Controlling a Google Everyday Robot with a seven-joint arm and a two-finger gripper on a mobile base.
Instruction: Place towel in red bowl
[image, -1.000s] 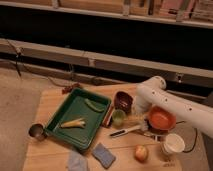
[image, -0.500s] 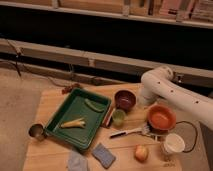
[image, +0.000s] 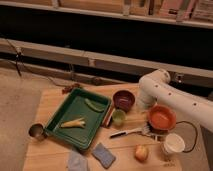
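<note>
While gripper (image: 143, 106) hangs beside dark red bowl (image: 123, 99), green tray (image: 75, 106) holding yellow item (image: 73, 123).

A: Which colours are shown on the pale wooden table (image: 52, 102)?
B: A green tray (image: 74, 110) is seen at nine o'clock, a red bowl (image: 161, 119) at three, a grey-blue towel (image: 77, 161) at six. The white gripper (image: 144, 105) is placed at three o'clock of a maroon bowl (image: 123, 99).
</note>
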